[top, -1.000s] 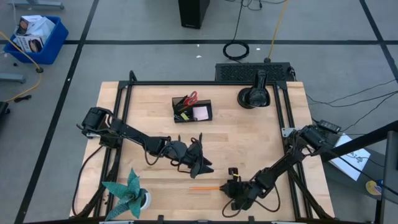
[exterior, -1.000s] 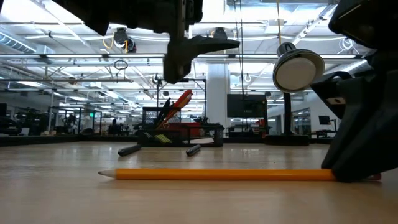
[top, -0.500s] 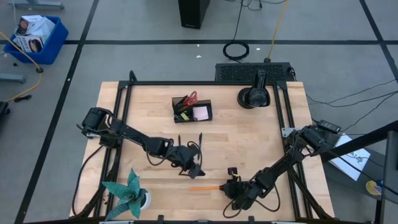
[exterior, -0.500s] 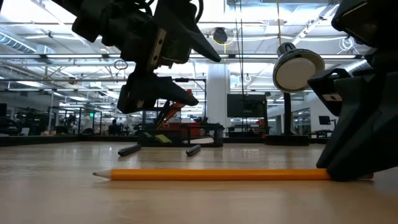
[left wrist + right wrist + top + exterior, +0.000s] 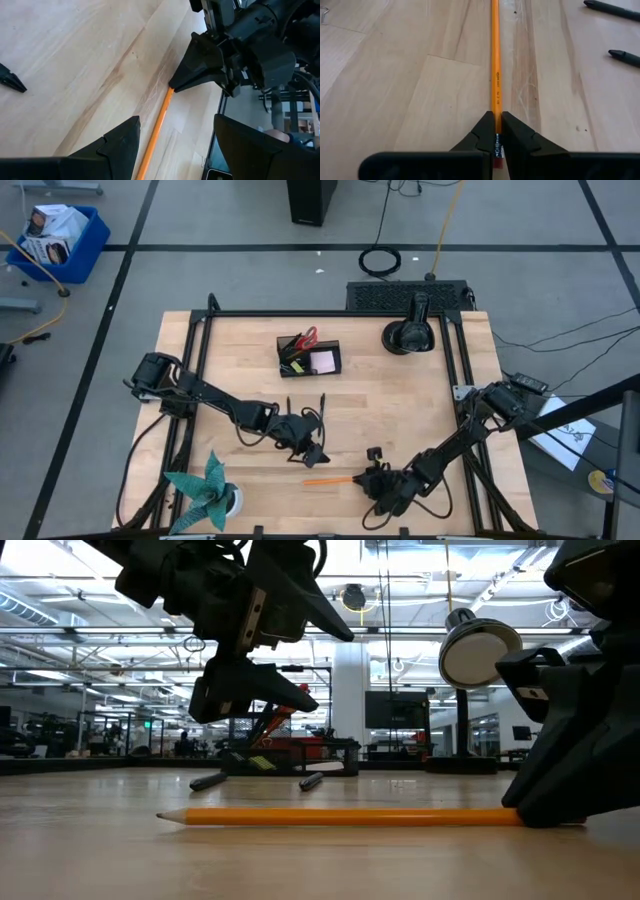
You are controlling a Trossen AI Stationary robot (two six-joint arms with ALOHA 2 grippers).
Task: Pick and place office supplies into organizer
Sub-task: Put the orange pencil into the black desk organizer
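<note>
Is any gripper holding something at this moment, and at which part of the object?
The right gripper pinches the orange pencil at its eraser end, with the pencil lying on the table. The left gripper is open above the pencil and holds nothing.

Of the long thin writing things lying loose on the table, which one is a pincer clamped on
The orange pencil near the front edge: the right pincer is shut on its eraser end. The two black pens lie untouched farther back, toward the organizer.
</note>
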